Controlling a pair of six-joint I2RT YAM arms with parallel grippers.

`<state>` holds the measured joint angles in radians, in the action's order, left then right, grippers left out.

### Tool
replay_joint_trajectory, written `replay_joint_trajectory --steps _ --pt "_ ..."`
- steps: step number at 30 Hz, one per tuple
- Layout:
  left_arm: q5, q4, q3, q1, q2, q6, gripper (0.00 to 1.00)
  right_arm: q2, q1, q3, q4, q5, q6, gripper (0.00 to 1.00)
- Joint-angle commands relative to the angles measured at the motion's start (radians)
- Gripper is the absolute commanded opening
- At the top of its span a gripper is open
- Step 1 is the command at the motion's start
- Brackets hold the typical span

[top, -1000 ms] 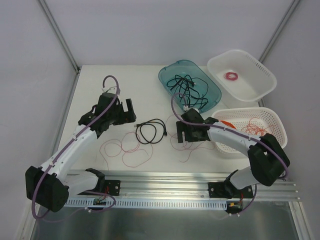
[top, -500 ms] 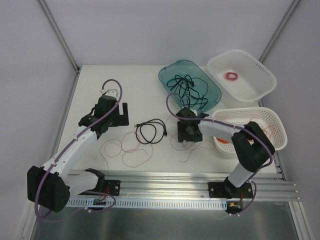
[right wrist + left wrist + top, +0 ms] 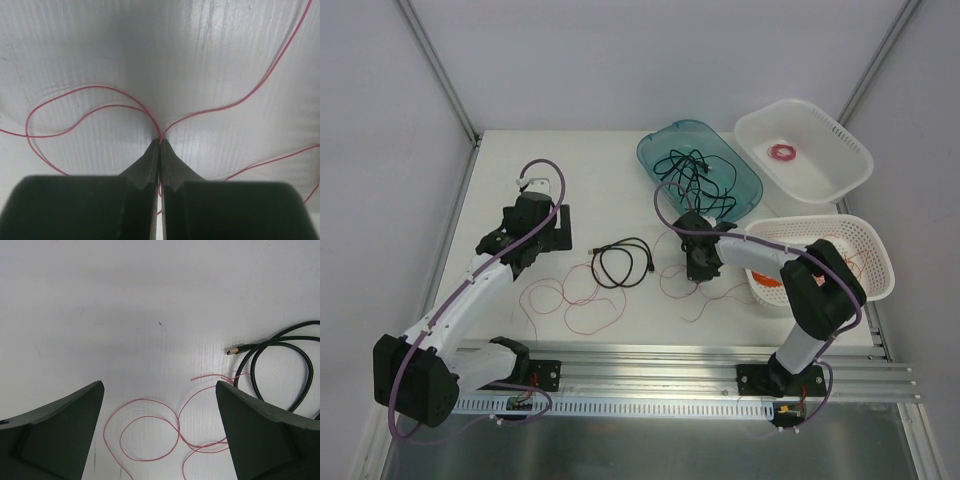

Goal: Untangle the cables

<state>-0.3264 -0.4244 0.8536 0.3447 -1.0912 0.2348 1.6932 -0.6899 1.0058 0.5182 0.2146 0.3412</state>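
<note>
Found the red wires (image 3: pixel 565 300) lying in loose loops on the bench (image 3: pixel 520 165), nearest the arm bases and left of centre, with a second spread of strands just right of centre. Recorded the black cord (image 3: pixel 603 268) as a separate flat loop between the two spreads, with one red strand reaching its edge in the left wrist view. Found the right claw (image 3: pixel 160 142) down on the right-hand spread, fingers pressed together and pinching the red wires where two strands meet at its tips. Found the left claw (image 3: pixel 159 385) spread wide above the bench, with red loops lying between and just ahead of its fingers and the cord's plug ahead toward its right. Noted farther back a teal tray (image 3: pixel 650 160) holding more black cords, and beside it two white baskets (image 3: pixel 860 235).
</note>
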Motion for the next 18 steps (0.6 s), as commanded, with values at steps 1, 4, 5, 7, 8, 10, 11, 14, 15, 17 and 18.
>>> replay_joint_trajectory --steps 1,4,5,7,8,10,11,14,15,17,18 --pt "-0.042 0.024 -0.004 -0.012 0.024 -0.023 0.96 -0.027 -0.003 -0.019 -0.024 -0.023 -0.002 0.01" --pt "-0.046 0.026 -0.004 -0.012 0.027 -0.025 0.96 -0.095 -0.008 0.002 0.02 -0.014 -0.033 0.01" --pt "-0.046 0.026 -0.004 -0.013 0.028 -0.026 0.96 -0.118 -0.008 0.013 0.035 -0.012 -0.044 0.01" --pt "-0.043 0.026 -0.002 -0.013 0.028 -0.025 0.96 -0.182 -0.01 0.04 0.086 0.002 -0.073 0.01" --pt "-0.042 0.026 -0.002 -0.015 0.028 -0.025 0.96 -0.203 -0.01 0.083 0.104 0.005 -0.085 0.01" --pt "-0.036 0.027 -0.002 -0.016 0.027 -0.025 0.96 -0.26 -0.01 0.14 0.172 0.022 -0.126 0.01" --pt "-0.034 0.027 -0.002 -0.018 0.028 -0.025 0.96 -0.276 -0.008 0.199 0.193 0.026 -0.14 0.01" --pt "-0.034 0.027 -0.002 -0.019 0.031 -0.023 0.96 -0.328 -0.007 0.31 0.278 0.045 -0.205 0.01" --pt "-0.034 0.027 -0.002 -0.019 0.031 -0.023 0.96 -0.337 -0.008 0.395 0.299 0.048 -0.221 0.01" --pt "-0.034 0.027 -0.002 -0.021 0.034 -0.023 0.96 -0.354 -0.002 0.486 0.356 0.063 -0.272 0.01" --pt "-0.033 0.027 -0.002 -0.023 0.034 -0.023 0.96 -0.359 0.007 0.57 0.368 0.062 -0.286 0.01"
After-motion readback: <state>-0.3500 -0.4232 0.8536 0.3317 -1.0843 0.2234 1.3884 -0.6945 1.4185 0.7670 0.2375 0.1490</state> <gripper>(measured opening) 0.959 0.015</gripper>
